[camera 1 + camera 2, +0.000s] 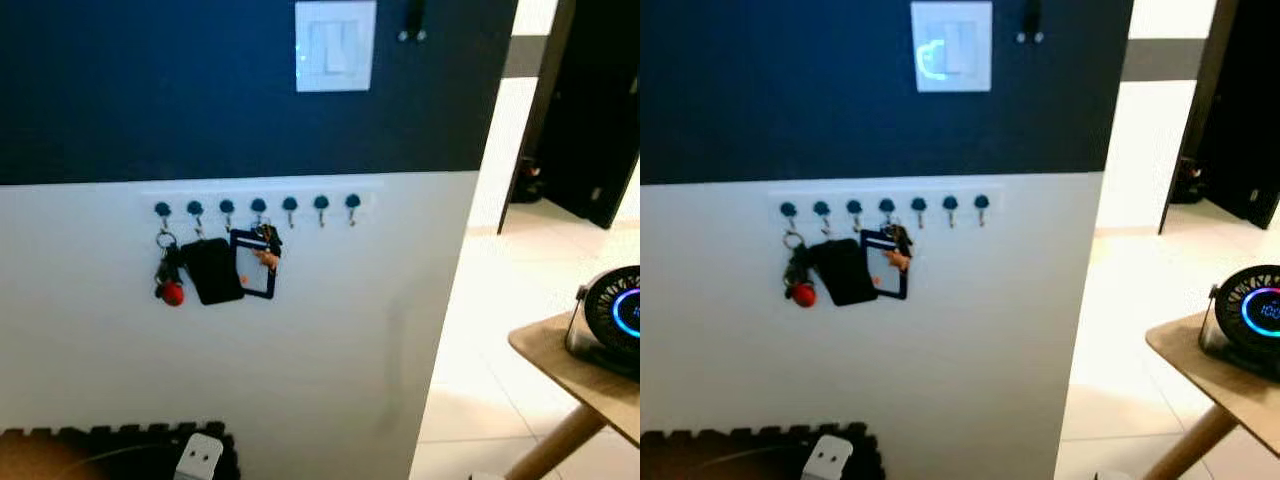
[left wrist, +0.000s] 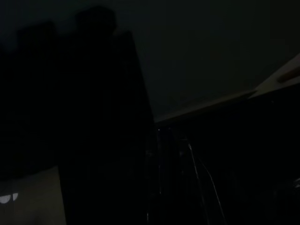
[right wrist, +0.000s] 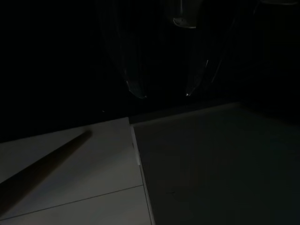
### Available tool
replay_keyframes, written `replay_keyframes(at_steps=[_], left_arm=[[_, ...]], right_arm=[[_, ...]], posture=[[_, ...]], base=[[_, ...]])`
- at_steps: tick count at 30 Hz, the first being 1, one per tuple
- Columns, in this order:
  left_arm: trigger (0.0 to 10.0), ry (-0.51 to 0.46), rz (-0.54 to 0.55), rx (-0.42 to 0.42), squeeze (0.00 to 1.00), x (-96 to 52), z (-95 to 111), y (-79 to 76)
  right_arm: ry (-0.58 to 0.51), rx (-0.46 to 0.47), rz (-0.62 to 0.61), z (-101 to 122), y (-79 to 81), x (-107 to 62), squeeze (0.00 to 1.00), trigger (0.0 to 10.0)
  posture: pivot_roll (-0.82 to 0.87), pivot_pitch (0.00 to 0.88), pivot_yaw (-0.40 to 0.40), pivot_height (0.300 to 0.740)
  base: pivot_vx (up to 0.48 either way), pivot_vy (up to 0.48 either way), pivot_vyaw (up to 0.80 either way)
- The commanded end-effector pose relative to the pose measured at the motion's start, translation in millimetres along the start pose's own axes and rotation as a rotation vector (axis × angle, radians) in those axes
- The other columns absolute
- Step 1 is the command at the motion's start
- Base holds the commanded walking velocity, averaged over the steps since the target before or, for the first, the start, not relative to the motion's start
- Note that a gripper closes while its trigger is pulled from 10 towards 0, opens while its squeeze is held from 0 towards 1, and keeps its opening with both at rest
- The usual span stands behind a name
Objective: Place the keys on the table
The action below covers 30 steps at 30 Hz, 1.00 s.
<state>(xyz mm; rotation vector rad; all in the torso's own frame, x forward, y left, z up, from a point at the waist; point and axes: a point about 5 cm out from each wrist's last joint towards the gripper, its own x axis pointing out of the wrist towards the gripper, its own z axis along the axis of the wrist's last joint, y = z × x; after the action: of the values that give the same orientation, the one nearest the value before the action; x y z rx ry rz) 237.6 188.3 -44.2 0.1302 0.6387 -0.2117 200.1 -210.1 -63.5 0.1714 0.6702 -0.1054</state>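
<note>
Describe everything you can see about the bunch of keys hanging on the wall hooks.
The bunch of keys hangs on the white wall from the left end of a row of blue-knobbed hooks. It includes a metal ring and a small red round charm at the bottom; a black pouch and a dark-framed card holder with an orange bit hang separately to the right. It hangs flat against the wall, below the dark blue band. Individual keys are too blurred to count.

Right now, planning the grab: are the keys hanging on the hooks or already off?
Hanging. The keys dangle from the hook rail on the wall, beside a black pouch.
</note>
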Motion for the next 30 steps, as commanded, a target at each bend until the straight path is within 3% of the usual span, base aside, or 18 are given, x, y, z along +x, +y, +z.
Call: replay_keyframes(at_steps=[1,5,10,13,30], left_arm=[[10.0,0.017,0.008,0.014,0.0,0.0,-0.5,2.2],[10.0,0.024,0.006,0.047,0.0,0.2,-0.3,2.3],[10.0,0.023,0.002,0.045,0.0,0.3,-0.8,0.7],[10.0,0.026,0.012,0.003,0.0,0.0,-2.5,0.3],[10.0,0.027,0.018,0.007,0.0,-0.5,-3.6,0.7]], right_arm=[[0.008,0.016,0.002,-0.5,3.4,1.1,0.0,10.0],[0.008,0.018,0.003,-0.7,4.1,1.2,0.0,10.0],[0.009,0.018,0.003,-0.8,3.8,1.1,0.0,10.0],[0.009,0.018,0.003,-0.7,3.7,1.1,0.0,10.0],[0.007,0.016,0.0,0.9,1.2,1.2,0.0,10.0]], posture=[[0.03,0.011,0.029,0.74],[0.03,0.012,0.029,0.74],[0.03,0.013,0.029,0.74],[0.03,0.013,0.028,0.74],[0.02,0.013,0.024,0.74]], base=[[0.0,0.0,0.0],[0.0,-0.072,0.0],[0.0,-0.48,0.0],[0.0,0.0,0.0],[0.0,0.0,0.0]])
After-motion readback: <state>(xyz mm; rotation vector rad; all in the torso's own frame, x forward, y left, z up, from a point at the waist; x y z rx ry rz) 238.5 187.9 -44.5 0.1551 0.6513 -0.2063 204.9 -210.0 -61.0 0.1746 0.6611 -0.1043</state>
